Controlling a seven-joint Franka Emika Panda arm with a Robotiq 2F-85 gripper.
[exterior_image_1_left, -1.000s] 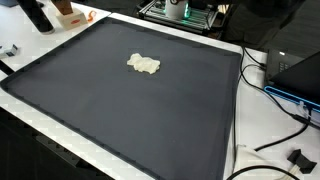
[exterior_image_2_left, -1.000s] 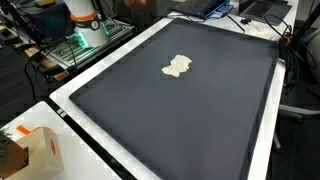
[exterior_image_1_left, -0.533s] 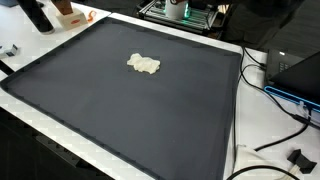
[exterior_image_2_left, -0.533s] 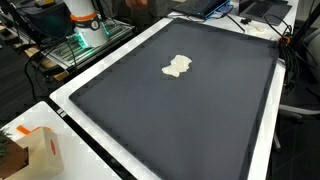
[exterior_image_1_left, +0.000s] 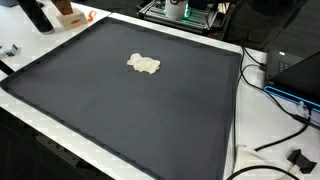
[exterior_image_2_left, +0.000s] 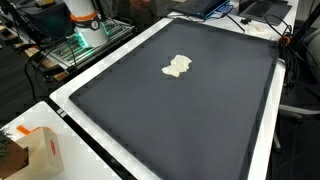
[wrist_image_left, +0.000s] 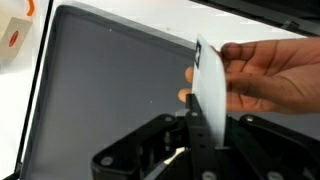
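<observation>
Wrist view, and I'm looking at a white card (wrist_image_left: 207, 90) standing on edge right in front of the camera, pinched from the right side of the picture by a person's hand (wrist_image_left: 275, 72). The card's lower edge drops down into the dark bulk of the gripper (wrist_image_left: 197, 148) at the bottom of the picture. The jaws are closed on the card. Behind the card lies the dark mat (wrist_image_left: 100, 100) with its pale border, and an orange-marked white box (wrist_image_left: 12, 38) sits off the mat's corner.

Over to the exterior views: neither shows the gripper, the card or the hand. In both exterior views the mat (exterior_image_1_left: 120, 110) (exterior_image_2_left: 190, 120) lies flat on the table, and a small white crumpled lump (exterior_image_1_left: 143, 64) (exterior_image_2_left: 177, 67) rests on it, well away from every edge. In an exterior view, cables (exterior_image_1_left: 272, 140) trail beside the mat.
</observation>
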